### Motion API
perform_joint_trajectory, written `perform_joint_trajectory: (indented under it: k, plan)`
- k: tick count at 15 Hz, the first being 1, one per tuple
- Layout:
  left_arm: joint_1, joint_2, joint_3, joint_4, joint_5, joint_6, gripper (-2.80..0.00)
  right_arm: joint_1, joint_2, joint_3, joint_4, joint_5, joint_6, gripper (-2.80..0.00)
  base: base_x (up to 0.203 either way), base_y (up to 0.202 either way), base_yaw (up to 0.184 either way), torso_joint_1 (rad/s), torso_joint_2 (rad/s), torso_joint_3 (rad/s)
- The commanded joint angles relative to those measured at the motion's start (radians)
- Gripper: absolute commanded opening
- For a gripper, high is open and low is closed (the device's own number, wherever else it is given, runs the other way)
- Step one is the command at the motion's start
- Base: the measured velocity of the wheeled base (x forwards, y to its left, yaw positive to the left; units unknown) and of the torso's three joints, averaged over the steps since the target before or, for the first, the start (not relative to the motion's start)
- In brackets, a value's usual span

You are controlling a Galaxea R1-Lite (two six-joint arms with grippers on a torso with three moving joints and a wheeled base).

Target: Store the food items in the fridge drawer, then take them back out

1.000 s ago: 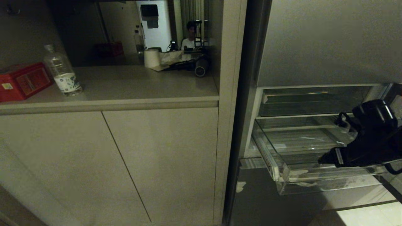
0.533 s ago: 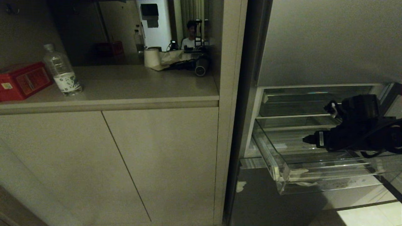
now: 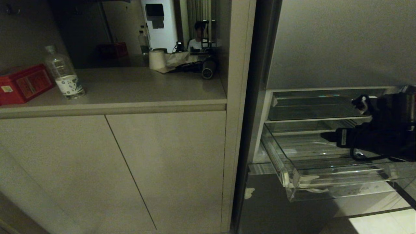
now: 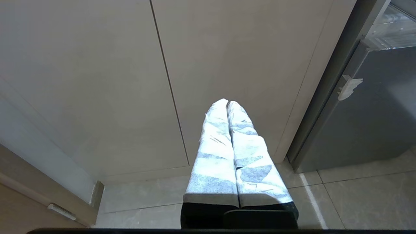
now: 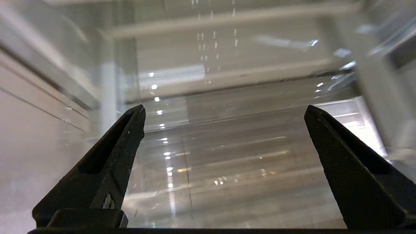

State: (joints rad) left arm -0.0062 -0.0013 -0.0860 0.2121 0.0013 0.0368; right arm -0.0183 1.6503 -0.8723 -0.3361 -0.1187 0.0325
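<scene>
The fridge drawer [image 3: 283, 169] is pulled out at the right, a clear shallow tray with a ribbed bottom and whitish tape scraps on its front corner. My right gripper [image 3: 330, 137] hovers level over the drawer's right half, pointing left. In the right wrist view the right gripper [image 5: 224, 110] is open, with only the drawer's ribbed bottom [image 5: 227, 156] between its black fingers [image 5: 113, 156]. No food items are in view. My left gripper [image 4: 227, 102] is shut, its white-taped fingers pointing at the foot of a cabinet door.
A counter to the left carries a water bottle [image 3: 64, 74], a red box [image 3: 22, 84] and a paper roll [image 3: 157, 60]. Cabinet doors [image 3: 113, 169] stand below it. Grey fridge panels [image 3: 341, 42] lie above and below the drawer. A person [image 3: 196, 39] shows far behind.
My right gripper has risen from the drawer's front edge, tipped from dipping slightly to level, and drawn back to the right. It stays open. The drawer has not moved.
</scene>
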Motion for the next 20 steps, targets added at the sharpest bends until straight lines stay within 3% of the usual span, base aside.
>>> perform_joint_trajectory:
  k: [1,9,13,16,20]
  plan:
    - [0.0,0.001,0.0,0.001,0.0,0.0,-2.8,0.004,-0.268,0.092,-0.003,-0.002,-0.002,0.0,0.0,0.0,0.0,0.0,0.0,0.0]
    - [0.0,0.001,0.0,0.001,0.0,0.0,-2.8,0.008,-1.136,0.487,0.008,0.017,-0.064,0.0,0.0,0.0,0.0,0.0,0.0,0.0]
    - [0.0,0.001,0.0,0.001,0.0,0.0,-2.8,0.009,-1.566,0.689,0.216,0.093,-0.102,0.0,0.0,0.0,0.0,0.0,0.0,0.0]
    - [0.0,0.001,0.0,0.001,0.0,-0.002,-2.8,0.009,-1.654,0.897,0.254,0.15,-0.13,0.0,0.0,0.0,0.0,0.0,0.0,0.0]
    - [0.0,0.001,0.0,0.001,0.0,-0.006,-2.8,0.009,-1.652,0.903,0.258,0.146,-0.125,0.0,0.0,0.0,0.0,0.0,0.0,0.0]
